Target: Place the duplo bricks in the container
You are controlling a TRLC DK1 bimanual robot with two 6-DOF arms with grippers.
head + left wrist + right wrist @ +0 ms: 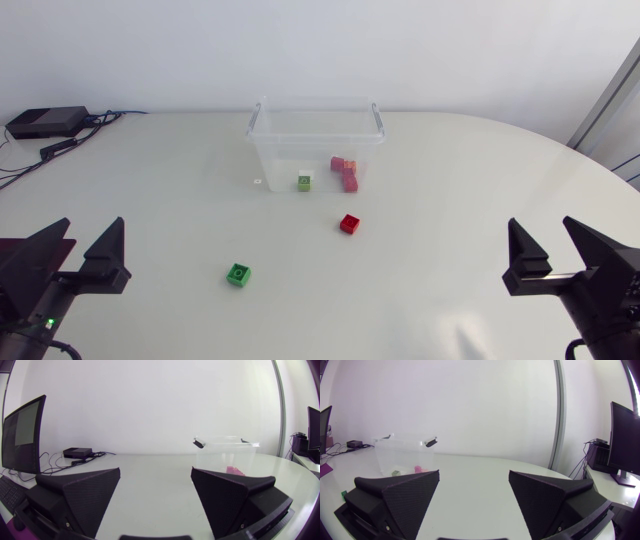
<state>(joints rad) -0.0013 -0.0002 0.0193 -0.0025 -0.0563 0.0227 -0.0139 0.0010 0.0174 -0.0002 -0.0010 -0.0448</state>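
Note:
A clear plastic container (262, 150) stands at the back middle of the table. Inside it lie a green-and-white brick (304, 181) and a cluster of pink and red bricks (345, 172). On the table in front of it lie a red brick (349, 224) and, nearer and further left, a green brick (239, 275). My left gripper (88, 240) is open at the near left, far from both. My right gripper (543, 240) is open at the near right. Ahead of the left gripper (155, 480) stands the container (225, 450). Ahead of the right gripper (474, 485), the container (402, 450) and green brick (344, 493) show.
A black box (45, 122) with cables (60, 145) sits at the table's back left corner. The table's rounded edge (600, 175) curves along the right side.

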